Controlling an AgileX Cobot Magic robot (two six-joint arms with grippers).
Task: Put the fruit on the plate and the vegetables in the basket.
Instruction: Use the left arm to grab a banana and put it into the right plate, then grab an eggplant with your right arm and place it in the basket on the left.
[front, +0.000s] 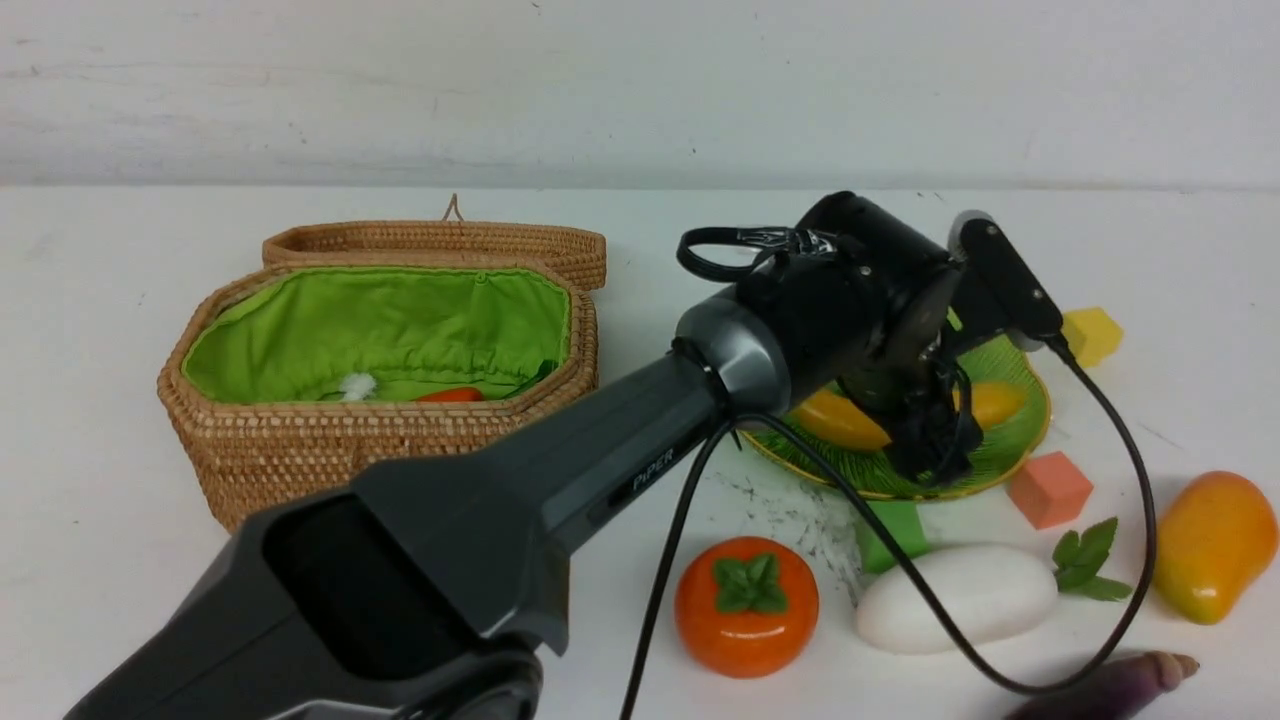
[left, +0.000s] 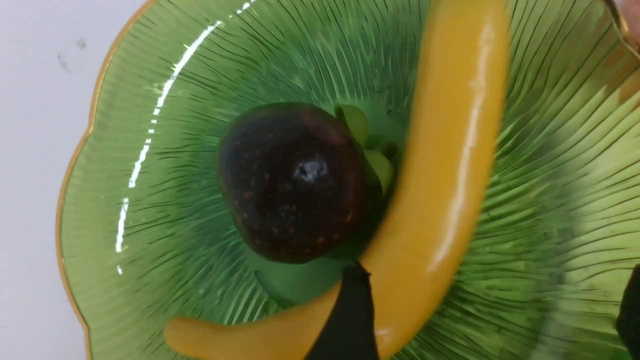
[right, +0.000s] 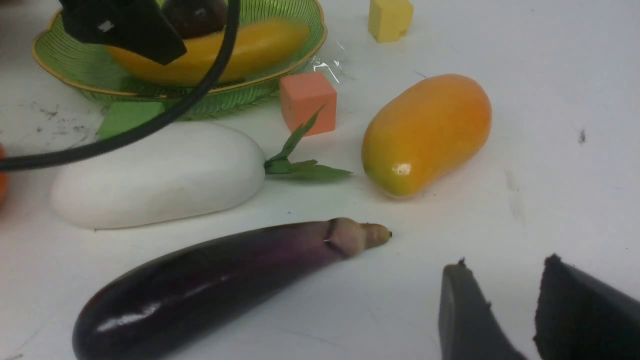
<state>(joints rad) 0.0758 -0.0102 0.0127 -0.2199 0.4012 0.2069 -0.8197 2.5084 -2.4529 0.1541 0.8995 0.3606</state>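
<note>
My left gripper (front: 930, 455) hangs open over the green plate (front: 1030, 405), its jaws wide apart. On the plate (left: 165, 90) lie the dark round fruit (left: 292, 182) and the banana (left: 450, 175); one fingertip (left: 350, 320) overlaps the banana. The persimmon (front: 747, 605), white radish (front: 955, 595), mango (front: 1215, 545) and eggplant (front: 1110, 685) lie on the table. A red-orange pepper (front: 450, 395) shows inside the basket (front: 390, 440). My right gripper (right: 505, 280) is open above bare table, near the eggplant's (right: 215, 285) stem end, short of the mango (right: 425, 135).
A yellow cube (front: 1092, 335), a salmon cube (front: 1048, 488) and a green cube (front: 895, 530) sit round the plate. The left arm's cable (front: 900, 560) trails over the radish. The basket lid (front: 440, 240) lies open behind the basket.
</note>
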